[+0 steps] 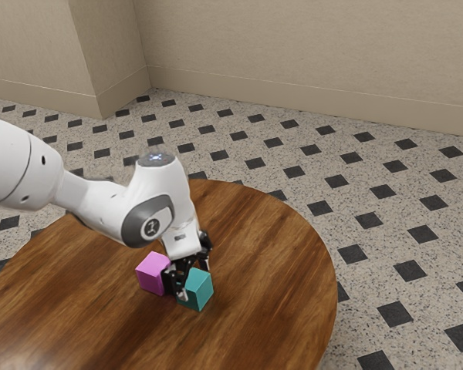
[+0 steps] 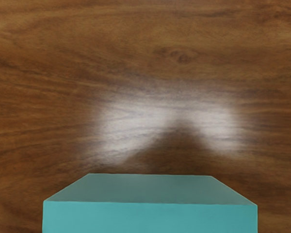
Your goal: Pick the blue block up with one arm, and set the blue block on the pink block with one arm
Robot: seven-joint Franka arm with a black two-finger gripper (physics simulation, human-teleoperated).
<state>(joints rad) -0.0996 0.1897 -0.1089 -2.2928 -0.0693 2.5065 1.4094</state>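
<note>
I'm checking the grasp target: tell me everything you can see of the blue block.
The blue block is a teal-blue cube, plain and matte, with sharp edges and no markings. It appears to rest on the round wooden table, one vertical edge turned toward the exterior camera. The hand is down over it, a finger on either side, with the pink block on the exterior view's left. Whether the blocks touch cannot be told.
</note>
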